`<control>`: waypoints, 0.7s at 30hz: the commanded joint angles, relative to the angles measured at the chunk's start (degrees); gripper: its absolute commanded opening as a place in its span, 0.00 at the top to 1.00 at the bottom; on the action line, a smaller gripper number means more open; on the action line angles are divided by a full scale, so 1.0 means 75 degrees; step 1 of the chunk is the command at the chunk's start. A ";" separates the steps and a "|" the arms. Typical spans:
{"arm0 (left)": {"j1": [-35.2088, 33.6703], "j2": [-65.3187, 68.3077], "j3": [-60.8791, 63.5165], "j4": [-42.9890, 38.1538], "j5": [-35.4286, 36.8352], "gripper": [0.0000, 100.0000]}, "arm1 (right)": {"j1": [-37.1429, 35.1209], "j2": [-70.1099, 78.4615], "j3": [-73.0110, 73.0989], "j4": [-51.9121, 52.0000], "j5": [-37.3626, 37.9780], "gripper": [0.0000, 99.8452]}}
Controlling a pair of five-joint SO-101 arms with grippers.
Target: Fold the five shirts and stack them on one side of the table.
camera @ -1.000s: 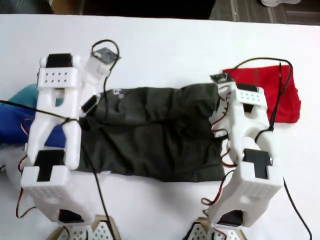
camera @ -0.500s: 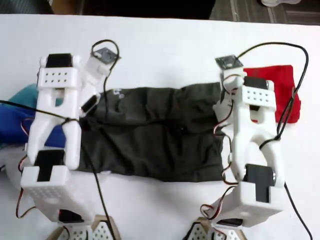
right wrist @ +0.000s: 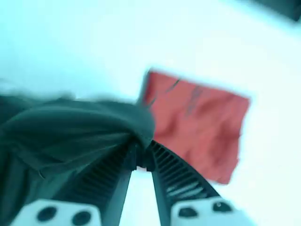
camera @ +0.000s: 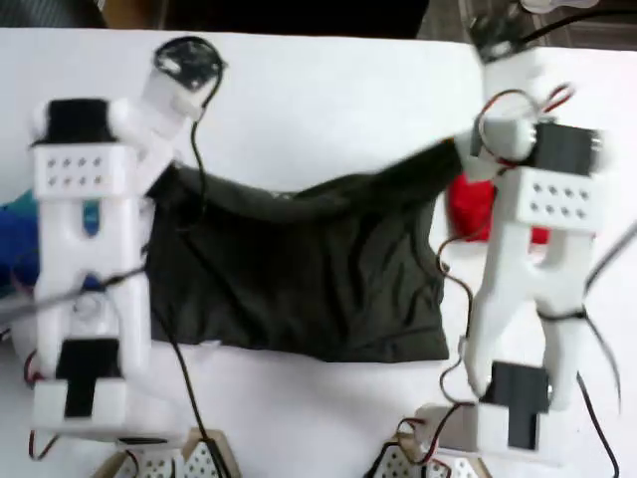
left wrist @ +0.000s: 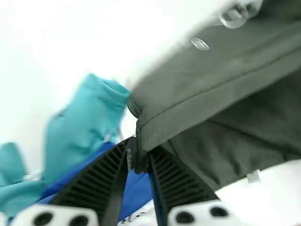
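Observation:
A dark grey shirt (camera: 299, 269) lies across the middle of the white table (camera: 318, 90), its far edge lifted at both ends. My left gripper (left wrist: 138, 162) is shut on the shirt's (left wrist: 221, 89) far left corner, seen from above at the left gripper (camera: 164, 179). My right gripper (right wrist: 141, 157) is shut on the shirt's (right wrist: 70, 132) far right corner, near the right gripper (camera: 463, 159) in the high view. A folded red shirt (right wrist: 197, 122) lies on the table beyond it, also the red shirt (camera: 468, 209) partly hidden by the right arm.
A teal and blue pile of shirts (left wrist: 70, 136) lies at the table's left side, seen as the blue pile (camera: 15, 239) behind the left arm. Cables hang from both arms over the cloth. The table's far edge (camera: 318, 35) runs close behind the raised wrists.
Both arms have risen and swung toward the far edge, pulling the dark shirt's far edge up off the table. The right arm has moved right, covering more of the red shirt.

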 commanded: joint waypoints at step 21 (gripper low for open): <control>-0.0094 -0.7314 -0.0393 -0.0129 0.0094 0.98 | 0.0018 -0.4144 -0.4595 -0.0451 0.0809 0.98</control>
